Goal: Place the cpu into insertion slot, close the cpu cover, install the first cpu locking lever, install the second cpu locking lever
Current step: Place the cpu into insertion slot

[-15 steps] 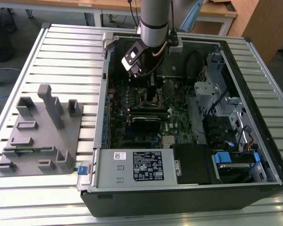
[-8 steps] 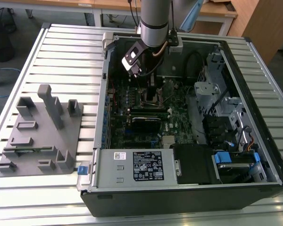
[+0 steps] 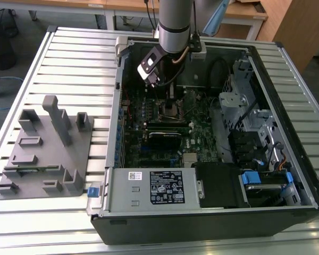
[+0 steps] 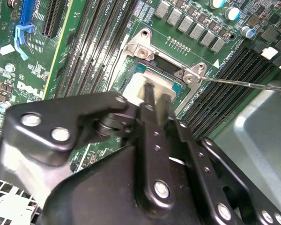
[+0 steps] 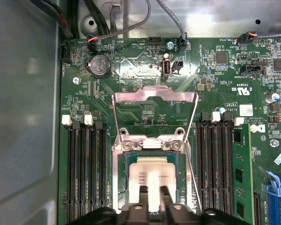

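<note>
The cpu point(image 5: 153, 171), a flat square chip with a dull silver top, lies flat in the insertion slot point(image 5: 118, 173) on the green motherboard. The cpu cover point(image 5: 154, 96) stands swung up on its hinge, away from the socket. A thin wire locking lever point(image 4: 243, 83) juts out unlatched beside the socket. My gripper point(image 5: 154, 197) hovers just over the cpu point(image 4: 136, 86), open by a narrow gap that is smaller than the chip, with nothing between the fingers. In the exterior view the gripper point(image 3: 169, 94) reaches down into the open computer case above the socket point(image 3: 170, 109).
Long black memory slots point(image 5: 86, 173) flank the socket on both sides. A power supply box point(image 3: 162, 187) with a white label sits at the case's front. A drive cage point(image 3: 244, 114) and cables fill the exterior view's right. A grey fixture tray point(image 3: 42, 154) lies outside the case.
</note>
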### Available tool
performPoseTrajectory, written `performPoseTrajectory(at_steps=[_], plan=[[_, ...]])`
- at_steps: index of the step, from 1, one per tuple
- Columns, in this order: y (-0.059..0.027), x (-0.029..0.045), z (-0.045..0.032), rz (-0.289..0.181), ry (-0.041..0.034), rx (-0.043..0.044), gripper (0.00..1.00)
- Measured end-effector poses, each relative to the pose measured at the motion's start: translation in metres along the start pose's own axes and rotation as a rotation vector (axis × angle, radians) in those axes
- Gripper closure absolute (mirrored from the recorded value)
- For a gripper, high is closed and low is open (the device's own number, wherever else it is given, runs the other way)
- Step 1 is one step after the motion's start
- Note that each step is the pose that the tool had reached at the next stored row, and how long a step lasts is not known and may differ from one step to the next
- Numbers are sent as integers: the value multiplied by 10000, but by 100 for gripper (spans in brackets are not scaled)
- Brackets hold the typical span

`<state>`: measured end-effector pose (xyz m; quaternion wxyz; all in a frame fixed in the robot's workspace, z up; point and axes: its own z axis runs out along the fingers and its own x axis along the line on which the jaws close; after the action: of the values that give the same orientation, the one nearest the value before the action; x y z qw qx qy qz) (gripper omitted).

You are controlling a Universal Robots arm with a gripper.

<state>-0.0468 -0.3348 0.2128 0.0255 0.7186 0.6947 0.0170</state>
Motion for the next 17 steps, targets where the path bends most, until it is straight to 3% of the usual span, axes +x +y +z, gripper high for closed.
performPoseTrajectory(at_steps=[4,17], plan=[[3,0,0,0,0,0,88],[43,2,1,0,0,0,89]])
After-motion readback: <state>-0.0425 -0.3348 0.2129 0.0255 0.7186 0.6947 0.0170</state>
